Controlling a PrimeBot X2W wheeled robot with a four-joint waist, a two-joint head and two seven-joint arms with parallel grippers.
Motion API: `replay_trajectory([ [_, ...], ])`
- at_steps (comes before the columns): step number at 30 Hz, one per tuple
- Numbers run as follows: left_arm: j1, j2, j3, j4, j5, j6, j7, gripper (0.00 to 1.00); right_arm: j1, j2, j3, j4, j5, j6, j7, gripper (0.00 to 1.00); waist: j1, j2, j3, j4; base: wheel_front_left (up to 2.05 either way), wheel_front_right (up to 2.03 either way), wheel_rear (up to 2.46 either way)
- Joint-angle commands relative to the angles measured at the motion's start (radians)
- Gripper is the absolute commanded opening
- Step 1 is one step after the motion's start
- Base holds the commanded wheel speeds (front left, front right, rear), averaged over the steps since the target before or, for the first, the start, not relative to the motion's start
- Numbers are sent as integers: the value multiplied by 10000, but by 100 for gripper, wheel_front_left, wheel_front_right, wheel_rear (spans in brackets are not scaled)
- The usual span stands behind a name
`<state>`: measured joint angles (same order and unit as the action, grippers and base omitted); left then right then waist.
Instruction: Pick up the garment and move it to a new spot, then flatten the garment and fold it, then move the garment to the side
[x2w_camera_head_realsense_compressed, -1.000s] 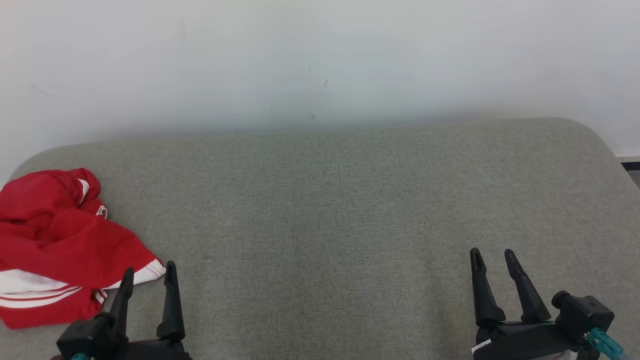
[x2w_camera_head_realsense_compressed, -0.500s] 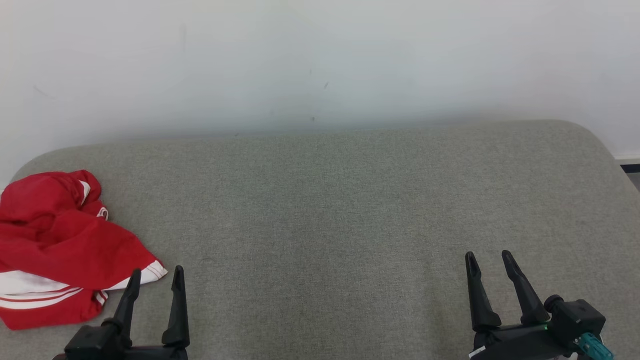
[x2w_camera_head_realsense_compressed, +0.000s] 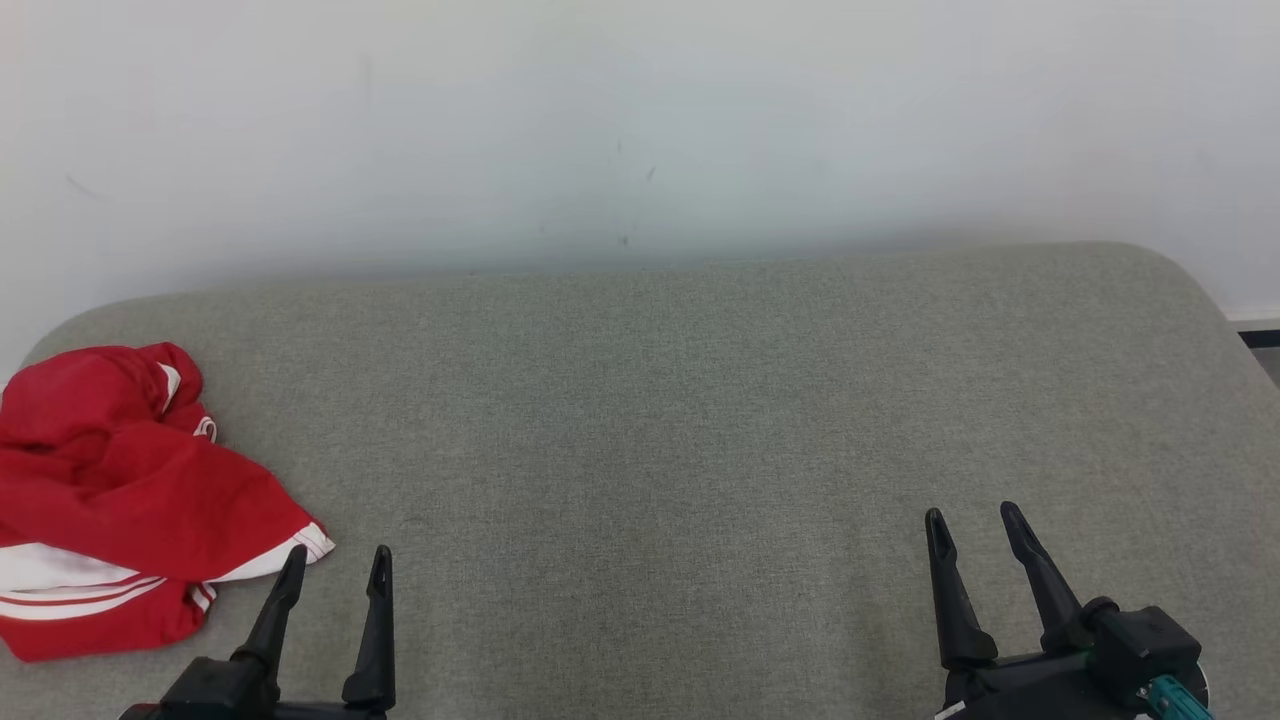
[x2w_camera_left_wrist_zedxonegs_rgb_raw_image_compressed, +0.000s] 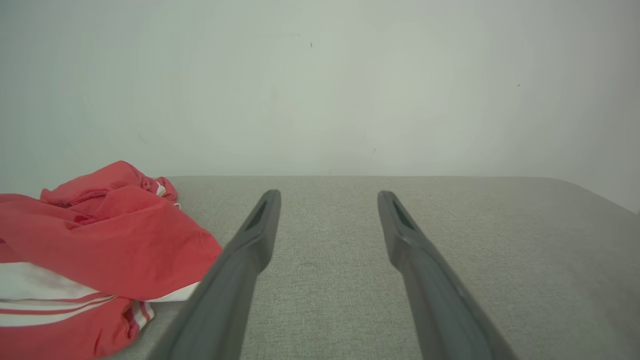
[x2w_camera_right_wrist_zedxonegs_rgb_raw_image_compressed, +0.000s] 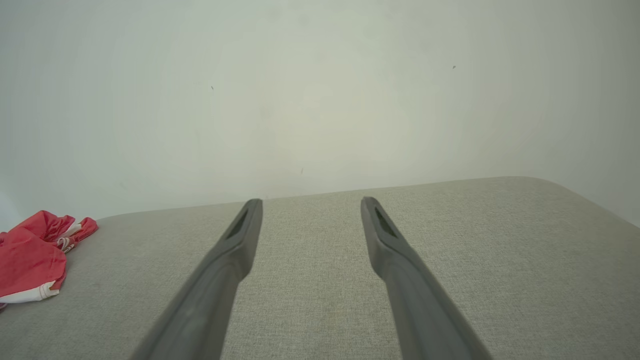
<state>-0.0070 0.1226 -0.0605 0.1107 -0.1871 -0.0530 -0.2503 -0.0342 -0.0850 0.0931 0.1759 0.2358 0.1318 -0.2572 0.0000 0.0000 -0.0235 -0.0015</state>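
Looking down on the grey fabric surface (x2w_camera_head_realsense_compressed: 680, 400), we find the garment (x2w_camera_head_realsense_compressed: 120, 500), red with white stripes, lying crumpled at the left edge. The left gripper (x2w_camera_head_realsense_compressed: 338, 553) hovers just beside the garment's white-trimmed corner with its fingers spread apart. The right gripper (x2w_camera_head_realsense_compressed: 972, 513) hangs well apart from it on the right side, fingers likewise spread. A white wall (x2w_camera_head_realsense_compressed: 640, 120) stands behind the surface.
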Motion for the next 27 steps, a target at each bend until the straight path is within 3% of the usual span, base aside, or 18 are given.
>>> replay_trajectory([
  [1, 15, 33, -34, -27, 125, 37, -9, 100, 84, -65, 15, 8, -106, -20, -96, 100, 0, 0, -2, 7, 0, 0, 0],
  [27, 76, 171, 182, 187, -355, 403, 452, 100, 145, 39, -301, 126, 436, -21, 256, 100, 0, 0, -12, 51, 0, 0, 0],
])
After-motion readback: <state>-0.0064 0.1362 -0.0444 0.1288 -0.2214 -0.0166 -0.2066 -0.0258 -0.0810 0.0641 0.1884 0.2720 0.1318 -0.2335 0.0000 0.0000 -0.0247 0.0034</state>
